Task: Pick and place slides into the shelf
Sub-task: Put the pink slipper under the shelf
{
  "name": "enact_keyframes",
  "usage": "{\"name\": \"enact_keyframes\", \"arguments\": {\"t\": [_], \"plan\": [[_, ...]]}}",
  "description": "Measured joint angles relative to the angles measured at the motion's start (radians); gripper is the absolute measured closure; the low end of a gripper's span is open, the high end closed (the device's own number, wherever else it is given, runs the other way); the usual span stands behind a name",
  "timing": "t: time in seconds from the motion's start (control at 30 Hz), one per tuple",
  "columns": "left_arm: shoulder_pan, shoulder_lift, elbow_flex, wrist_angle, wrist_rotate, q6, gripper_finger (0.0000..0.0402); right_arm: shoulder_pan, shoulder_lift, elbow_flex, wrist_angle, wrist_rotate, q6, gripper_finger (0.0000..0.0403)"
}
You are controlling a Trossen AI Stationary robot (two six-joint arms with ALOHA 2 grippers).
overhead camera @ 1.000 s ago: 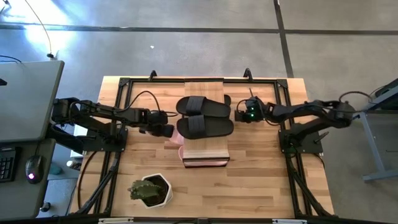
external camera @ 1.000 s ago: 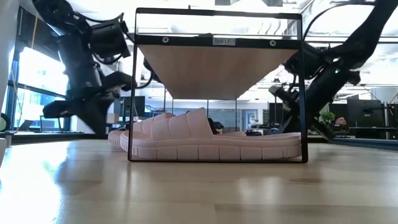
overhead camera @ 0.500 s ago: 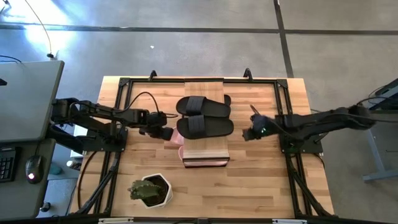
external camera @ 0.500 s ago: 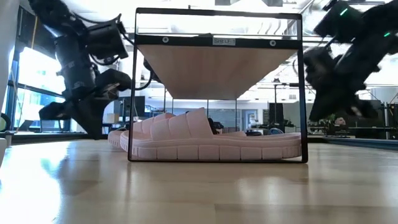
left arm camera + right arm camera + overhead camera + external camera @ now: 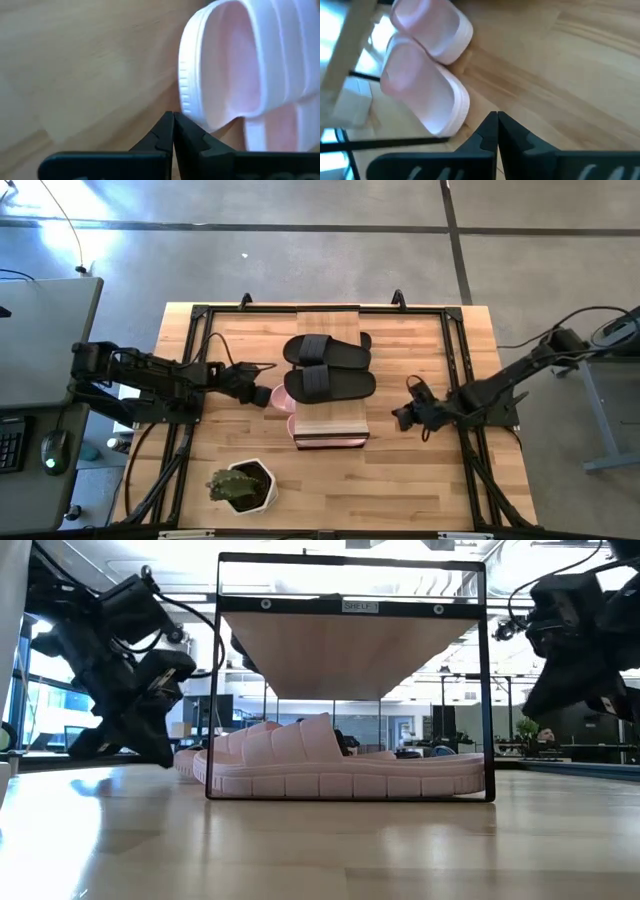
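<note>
Left gripper point(image 5: 262, 393): jaws together, empty, just left of pink slides point(image 5: 330, 765) under shelf point(image 5: 330, 320). Black slides point(image 5: 328, 367) sit on top plank. Right gripper point(image 5: 408, 416): jaws together, empty, right of shelf. We judge placing nearly finished; next move, nudge protruding pink toes fully inside frame.

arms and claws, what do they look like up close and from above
Both arms are dark, jointed and slim, with loose black cables looping off them. The left claw and right claw each end in two matte black fingers tapering to pointed tips.
</note>
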Motion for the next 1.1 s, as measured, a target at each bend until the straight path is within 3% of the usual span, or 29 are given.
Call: {"name": "enact_keyframes", "arguments": {"t": [0.2,0.33,0.8,1.1], "plan": [[0.0,0.001,-0.001,0.022,-0.005,0.242,0.0402,0.065,0.096,0.0,0.06,0.034,-0.043,0.0403],[-0.001,0.001,-0.001,0.049,-0.003,0.321,0.0402,0.076,0.205,0.002,0.178,0.021,-0.023,0.0403],[-0.001,0.071,0.0,0.152,0.052,0.332,0.0402,0.076,0.608,0.002,0.708,0.031,0.072,0.0403],[-0.001,0.141,0.024,0.204,0.081,0.331,0.0402,0.067,0.656,0.027,0.743,0.055,0.087,0.0403]]}}
